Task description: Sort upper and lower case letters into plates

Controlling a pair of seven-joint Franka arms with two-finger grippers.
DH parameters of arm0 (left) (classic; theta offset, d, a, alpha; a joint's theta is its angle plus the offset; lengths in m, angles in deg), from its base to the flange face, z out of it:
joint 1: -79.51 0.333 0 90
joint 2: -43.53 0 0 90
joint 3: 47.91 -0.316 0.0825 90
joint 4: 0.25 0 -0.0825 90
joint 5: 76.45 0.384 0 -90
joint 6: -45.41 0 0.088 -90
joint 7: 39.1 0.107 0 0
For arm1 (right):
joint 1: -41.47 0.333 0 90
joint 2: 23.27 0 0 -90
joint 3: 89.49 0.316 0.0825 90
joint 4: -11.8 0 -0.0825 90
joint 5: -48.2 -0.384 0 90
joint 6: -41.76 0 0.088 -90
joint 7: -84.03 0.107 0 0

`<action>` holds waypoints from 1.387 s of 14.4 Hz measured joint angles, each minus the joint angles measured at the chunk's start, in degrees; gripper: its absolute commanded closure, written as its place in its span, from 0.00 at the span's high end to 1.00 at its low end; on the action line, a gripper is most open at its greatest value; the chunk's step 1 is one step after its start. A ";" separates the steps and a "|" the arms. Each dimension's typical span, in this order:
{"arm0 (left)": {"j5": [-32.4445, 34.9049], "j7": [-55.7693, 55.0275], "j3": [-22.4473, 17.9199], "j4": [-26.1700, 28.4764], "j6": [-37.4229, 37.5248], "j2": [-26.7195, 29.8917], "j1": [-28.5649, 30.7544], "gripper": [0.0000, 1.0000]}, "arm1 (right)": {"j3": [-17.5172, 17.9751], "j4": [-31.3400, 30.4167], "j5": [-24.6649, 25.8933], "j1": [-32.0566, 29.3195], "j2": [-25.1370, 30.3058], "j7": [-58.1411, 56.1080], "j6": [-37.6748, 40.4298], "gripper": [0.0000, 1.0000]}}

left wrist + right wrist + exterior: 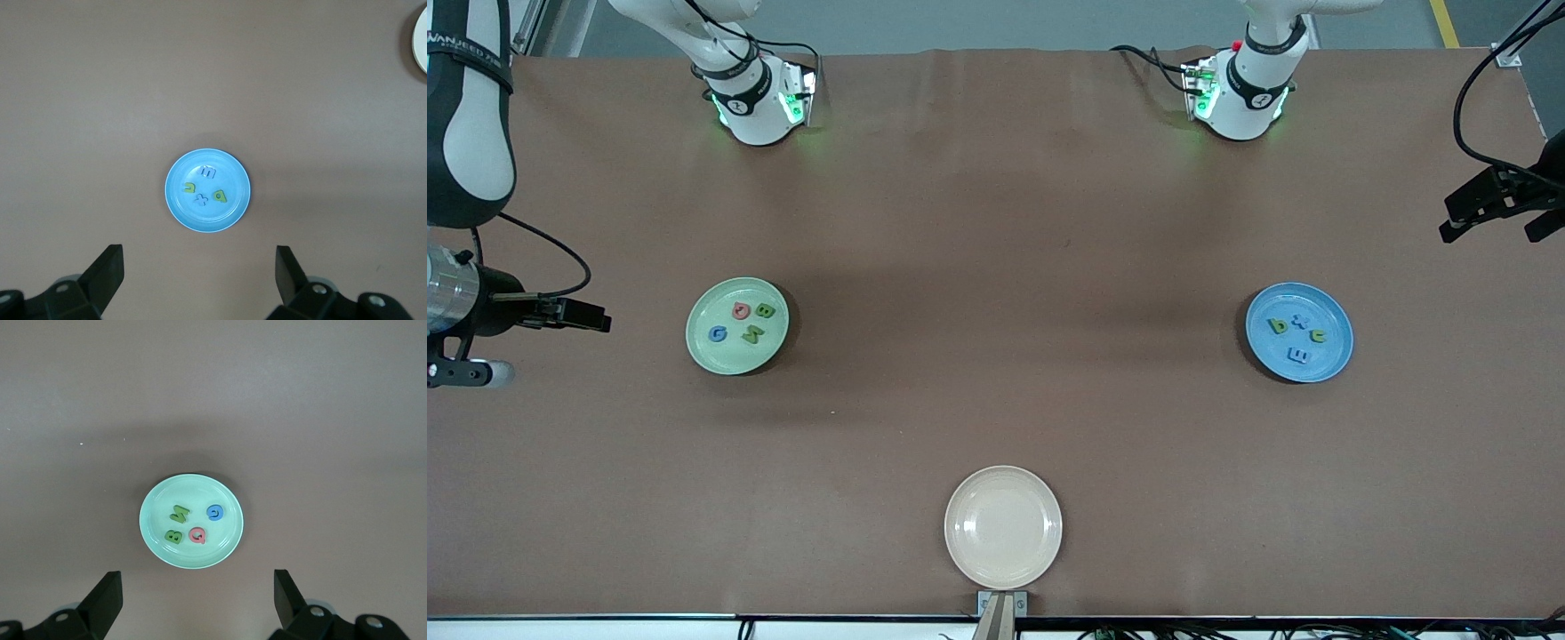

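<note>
The pale mint green plate [704, 351] lies toward the right arm's end of the table and holds several letters: a pink one, a green B, a blue one and a green one. It also shows in the right wrist view [153, 520]. The bright blue plate [1332, 356] lies toward the left arm's end and holds several letters, green and blue; it also shows in the left wrist view [237, 207]. My right gripper [578, 314] [197, 587] is open and empty, high up beside the green plate. My left gripper [1498, 213] [199, 260] is open and empty, high up beside the blue plate.
A cream-beige plate [1003, 569] lies empty near the table's front edge, midway between the two ends; its rim shows in the left wrist view [420, 40]. The brown table [996, 222] is bare between the plates. The arms' bases stand along the edge farthest from the camera.
</note>
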 measured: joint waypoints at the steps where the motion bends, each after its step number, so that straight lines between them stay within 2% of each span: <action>1: 0.00 0.00 0.03 -0.03 0.03 0.00 -0.06 1.00 | 0.09 -0.02 0.01 0.00 0.00 0.00 0.00 1.00; 10: 0.00 -0.49 1.80 -0.15 0.78 0.01 -0.29 1.00 | 0.23 -0.03 0.20 -0.12 2.86 -0.19 1.60 1.00; 13: -0.08 -4.05 1.86 -0.20 0.90 0.02 -0.20 1.00 | 0.17 0.02 0.22 -0.77 4.05 -0.19 3.20 1.00; 20: -0.24 -5.56 1.76 -0.23 1.02 0.02 -0.10 1.00 | 0.16 1.53 -0.06 -1.32 4.19 -0.17 3.26 1.00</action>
